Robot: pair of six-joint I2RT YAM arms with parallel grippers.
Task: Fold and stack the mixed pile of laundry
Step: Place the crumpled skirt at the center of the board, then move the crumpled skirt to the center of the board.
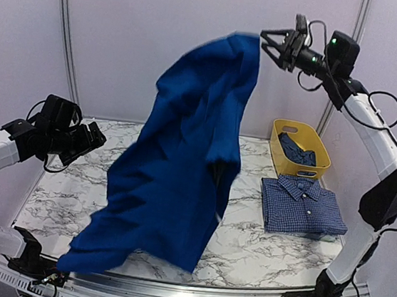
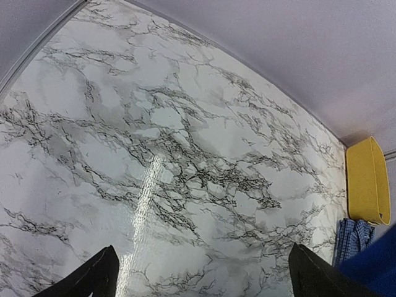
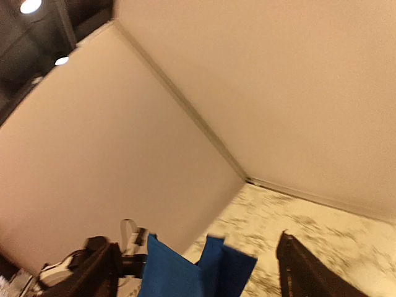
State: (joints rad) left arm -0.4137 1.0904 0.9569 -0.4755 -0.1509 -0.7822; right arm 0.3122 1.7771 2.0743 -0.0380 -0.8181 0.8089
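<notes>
Nearest, the royal-blue garment's (image 1: 182, 168) hem is draped over the table's (image 1: 71, 198) front edge, its blurred body reaching up in mid-air, so spreading-out is judged in hand. Flattening it is called for next, helped by the left gripper (image 1: 92, 138), held wide open and empty. Farther back a checked shirt (image 1: 303, 207) lies folded, a denim garment (image 1: 298, 151) is held in the yellow tub (image 1: 278, 154), and the right gripper's (image 1: 265, 43) jaws are parted around the garment's top corner.

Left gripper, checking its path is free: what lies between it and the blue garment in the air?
Only bare marble table. The top view shows nothing else between the left gripper and the blue garment; the left wrist view agrees.
</notes>
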